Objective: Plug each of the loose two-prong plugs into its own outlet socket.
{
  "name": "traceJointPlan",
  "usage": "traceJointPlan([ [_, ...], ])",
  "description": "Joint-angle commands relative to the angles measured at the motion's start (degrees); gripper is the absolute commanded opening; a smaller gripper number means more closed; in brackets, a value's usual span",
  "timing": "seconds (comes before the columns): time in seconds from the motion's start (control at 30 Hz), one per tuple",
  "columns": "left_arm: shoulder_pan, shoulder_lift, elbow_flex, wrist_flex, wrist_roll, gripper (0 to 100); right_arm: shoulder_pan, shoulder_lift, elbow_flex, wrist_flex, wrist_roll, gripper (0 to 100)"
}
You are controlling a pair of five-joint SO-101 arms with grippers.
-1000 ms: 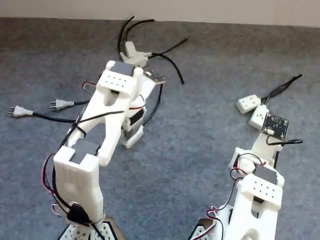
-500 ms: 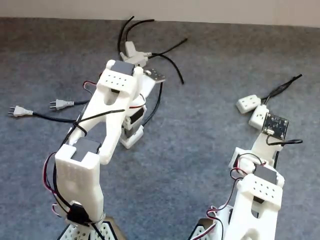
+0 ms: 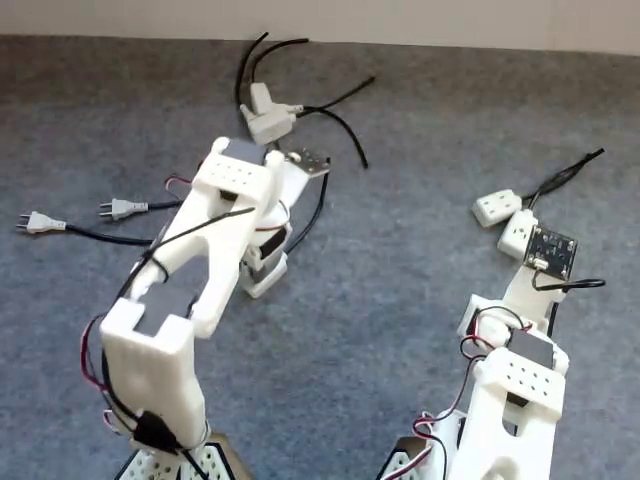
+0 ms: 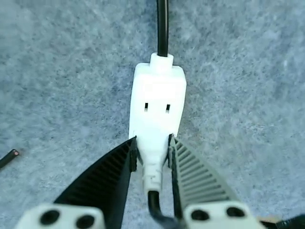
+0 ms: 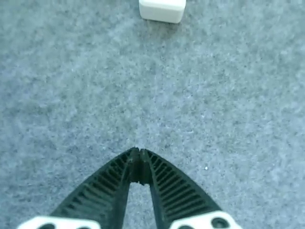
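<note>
My left gripper (image 4: 152,155) is shut on a white plug set against a white outlet socket (image 4: 157,109), its two slots facing the camera and a black cable (image 4: 162,26) leaving its far end. In the high view this socket (image 3: 266,119) sits at the tip of the left arm (image 3: 235,200), about halfway to the back of the carpet. Two loose two-prong plugs (image 3: 122,209) (image 3: 38,222) lie on the carpet at the far left. My right gripper (image 5: 140,171) is shut on nothing, low over bare carpet. Beyond it lies a white socket (image 5: 162,9).
Two more white sockets (image 3: 495,207) (image 3: 517,234) lie beside the right arm's wrist board (image 3: 553,250), with black cables trailing to the back right. Black cable loops (image 3: 300,75) spread behind the held plug. A cut cable end (image 4: 8,157) lies nearby. Grey carpet covers the middle.
The left arm has drawn back and lowered a little, bringing the held plug down to the socket. The right arm and the plugs have not moved.
</note>
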Motion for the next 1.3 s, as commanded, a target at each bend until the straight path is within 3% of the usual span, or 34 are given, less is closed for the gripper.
traceJointPlan([
  [0.0, -1.0, -1.9, 9.2, -9.0, -0.2, 1, 0.7, -0.7, -0.4, -0.9, -0.6, 0.7],
  [0.13, -1.5, -7.1, 9.5, -9.5, -0.1, 2, 0.7, -0.7, -0.4, -0.9, -0.6, 0.7],
  [0.37, -1.4, -17.5, 9.5, -4.5, 5.0, 18, 0.7, -0.7, -0.4, -0.9, -0.4, 0.7],
  [0.67, -1.1, -14.7, 9.5, -4.9, 4.8, 18, 0.7, -0.7, -0.4, -0.9, -0.4, 0.7],
  [0.87, -1.5, -7.8, 9.5, -12.6, 2.7, 18, 0.7, -0.7, -0.4, -0.9, -0.4, 0.7],
  [1.27, -1.5, -5.1, 10.7, -20.0, 1.1, 16, 0.7, -0.7, -0.4, -0.9, -0.4, 0.7],
])
